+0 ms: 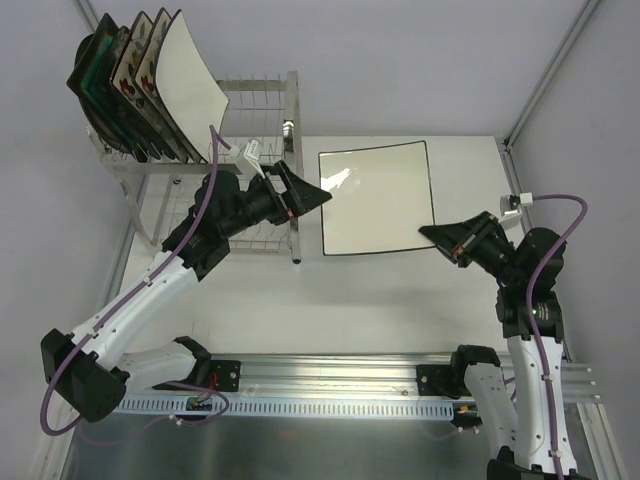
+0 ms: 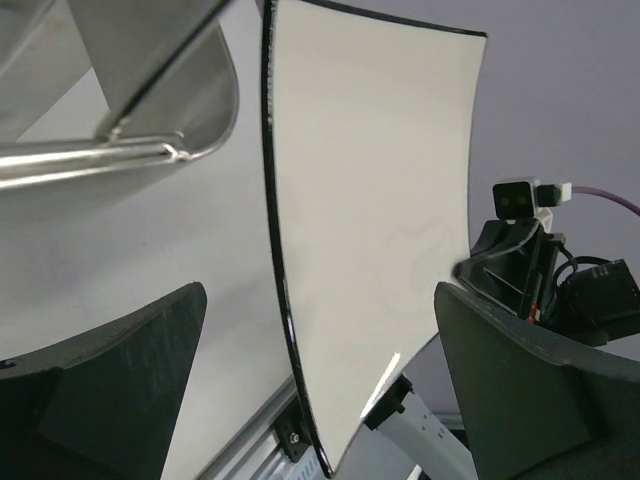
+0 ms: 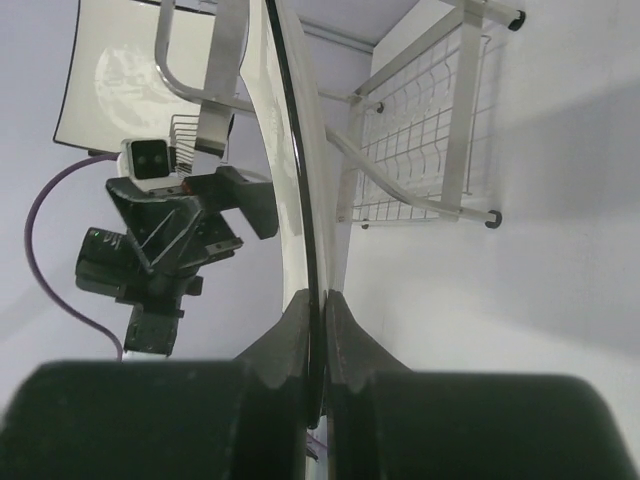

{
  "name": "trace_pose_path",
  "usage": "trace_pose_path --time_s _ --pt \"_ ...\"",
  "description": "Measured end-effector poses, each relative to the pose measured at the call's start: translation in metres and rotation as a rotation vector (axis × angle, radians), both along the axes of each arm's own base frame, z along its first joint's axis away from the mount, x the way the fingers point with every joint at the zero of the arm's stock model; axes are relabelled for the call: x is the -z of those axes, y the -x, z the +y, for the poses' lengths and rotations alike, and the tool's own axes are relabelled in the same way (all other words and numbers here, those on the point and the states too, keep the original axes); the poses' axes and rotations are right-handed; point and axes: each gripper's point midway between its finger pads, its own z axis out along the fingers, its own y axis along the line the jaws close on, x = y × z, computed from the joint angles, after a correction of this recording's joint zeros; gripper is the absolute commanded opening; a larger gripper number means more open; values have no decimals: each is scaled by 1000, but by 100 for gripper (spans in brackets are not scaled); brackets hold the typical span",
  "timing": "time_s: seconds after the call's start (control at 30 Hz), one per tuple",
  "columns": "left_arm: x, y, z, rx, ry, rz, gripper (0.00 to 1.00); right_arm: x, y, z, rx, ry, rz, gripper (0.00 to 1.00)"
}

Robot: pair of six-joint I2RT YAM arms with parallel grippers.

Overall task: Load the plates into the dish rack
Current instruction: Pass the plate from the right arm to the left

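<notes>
Legible text, labels, brands, numbers, signs: none. Surfaces checked: white plate [image 1: 375, 198], racked plates [image 1: 140, 85], dish rack [image 1: 255, 100], worktop [image 1: 380, 300]. Decoration on the racked plates is coloured pattern only, no lettering.

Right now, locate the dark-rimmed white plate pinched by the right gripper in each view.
Top external: the plate is mid-frame, right of the dish rack.
Left wrist: the plate spans the centre, between the fingers of the open left gripper.
Right wrist: the plate is edge-on, a dark line rising from the shut right gripper.
Shared landmark: that left gripper, at the plate's left edge from above, left of it in the right wrist view.
</notes>
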Motion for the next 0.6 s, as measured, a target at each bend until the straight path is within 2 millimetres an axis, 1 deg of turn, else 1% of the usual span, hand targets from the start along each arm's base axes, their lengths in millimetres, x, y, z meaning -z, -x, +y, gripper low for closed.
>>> trace_pose_path --time_s 0.1,0.17,0.23,0.3,0.33,0.37,0.5,0.6 --pt "4 -3 -2 -1 -8 6 97 -9 6 4 -27 -4 -28 1" --pt "3 -5 -3 0 -7 4 92 -12 9 7 -41 -8 -37 1" --pt "1 -6 -5 1 -3 6 89 -13 12 9 -56 -13 -37 1" --pt "1 -6 -7 9 -4 7 83 -13 13 11 -66 -15 -35 1" --pt "0 -4 -9 20 0 9 82 -13 14 11 -69 -15 -35 1" --pt "0 -3 -11 35 3 12 79 -13 14 12 -73 -16 -35 1" --pt "-3 -2 -16 62 27 16 73 -14 15 13 -78 -18 -34 1" --pt "-8 -2 -19 73 54 20 70 -14 15 13 -78 -24 -28 0"
